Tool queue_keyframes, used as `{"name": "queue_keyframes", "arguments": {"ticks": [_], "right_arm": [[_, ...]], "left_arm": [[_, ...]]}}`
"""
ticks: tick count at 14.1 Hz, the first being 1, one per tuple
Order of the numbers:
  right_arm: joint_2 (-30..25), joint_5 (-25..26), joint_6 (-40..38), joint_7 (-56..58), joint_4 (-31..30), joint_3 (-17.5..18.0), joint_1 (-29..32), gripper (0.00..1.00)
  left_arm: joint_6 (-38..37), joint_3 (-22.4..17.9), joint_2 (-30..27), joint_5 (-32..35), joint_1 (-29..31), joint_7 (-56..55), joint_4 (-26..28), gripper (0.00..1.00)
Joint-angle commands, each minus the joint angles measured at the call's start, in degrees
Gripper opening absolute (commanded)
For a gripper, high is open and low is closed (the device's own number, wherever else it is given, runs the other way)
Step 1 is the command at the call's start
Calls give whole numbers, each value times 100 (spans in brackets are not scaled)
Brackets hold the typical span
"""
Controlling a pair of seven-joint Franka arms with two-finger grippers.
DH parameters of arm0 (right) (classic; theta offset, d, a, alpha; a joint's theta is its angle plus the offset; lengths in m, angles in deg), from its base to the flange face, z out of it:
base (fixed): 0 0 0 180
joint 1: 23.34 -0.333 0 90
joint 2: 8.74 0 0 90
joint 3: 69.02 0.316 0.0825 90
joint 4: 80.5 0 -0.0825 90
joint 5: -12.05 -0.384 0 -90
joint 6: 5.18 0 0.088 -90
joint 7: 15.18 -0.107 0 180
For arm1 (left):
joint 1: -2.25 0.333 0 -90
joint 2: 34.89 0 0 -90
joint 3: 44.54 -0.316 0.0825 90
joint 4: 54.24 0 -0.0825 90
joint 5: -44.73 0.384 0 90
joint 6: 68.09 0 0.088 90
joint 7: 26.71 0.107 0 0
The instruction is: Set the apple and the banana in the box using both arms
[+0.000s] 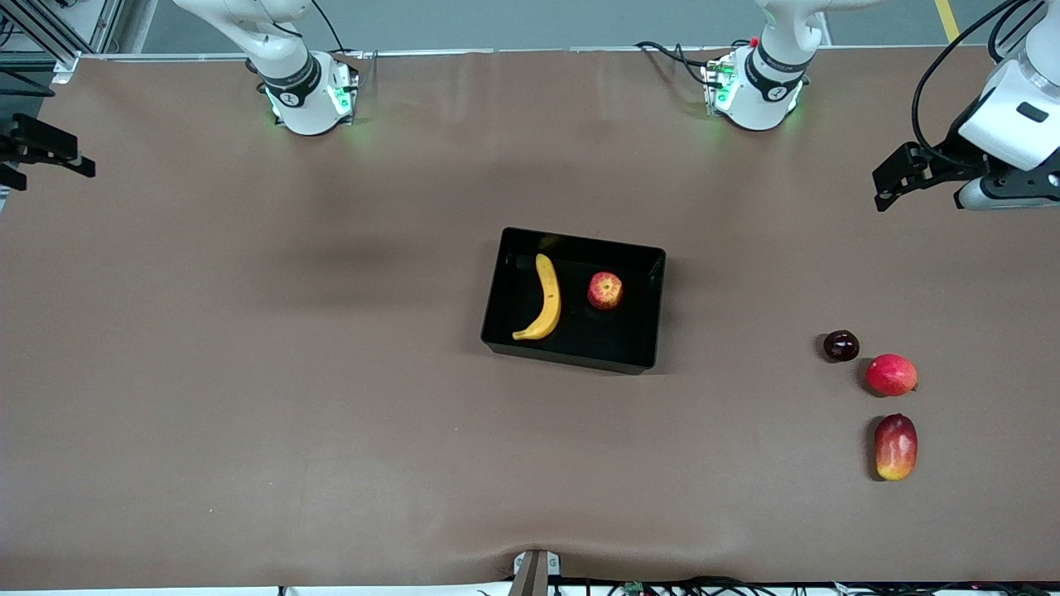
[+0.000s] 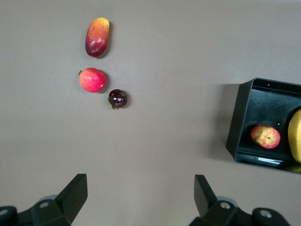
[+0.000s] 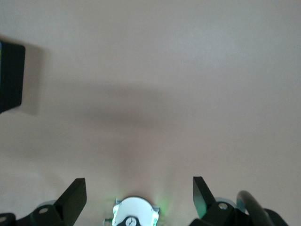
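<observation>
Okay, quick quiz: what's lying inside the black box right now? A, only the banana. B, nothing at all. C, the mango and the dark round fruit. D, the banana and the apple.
D: the banana and the apple both lie inside the box, apart from each other.

Tabletop: a wide matte brown tabletop [image 1: 248, 372] is filling nearly the whole front view.
Floor: a strip of grey floor [image 1: 538, 21] is showing above the tabletop's upper edge, with a yellow line [image 1: 946, 18] crossing it.
Light: soft shadows are lying across the brown surface.
</observation>
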Motion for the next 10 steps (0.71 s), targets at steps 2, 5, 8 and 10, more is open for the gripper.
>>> {"name": "queue_keyframes", "arguments": {"ticks": [2, 5, 8, 10], "right_arm": [[35, -223, 263, -3, 82, 73, 52, 100], [0, -250, 254, 101, 135, 11, 245, 100], [-9, -162, 176, 172, 135, 38, 210, 100], [-9, -136, 18, 190, 126, 29, 227, 100]], "left_arm": [[-37, -15, 45, -141, 26, 30, -125, 100], [-37, -6, 45, -246, 26, -48, -116, 100], [-46, -6, 45, -291, 17, -250, -108, 100], [-54, -6, 45, -291, 17, -312, -108, 100]]}}
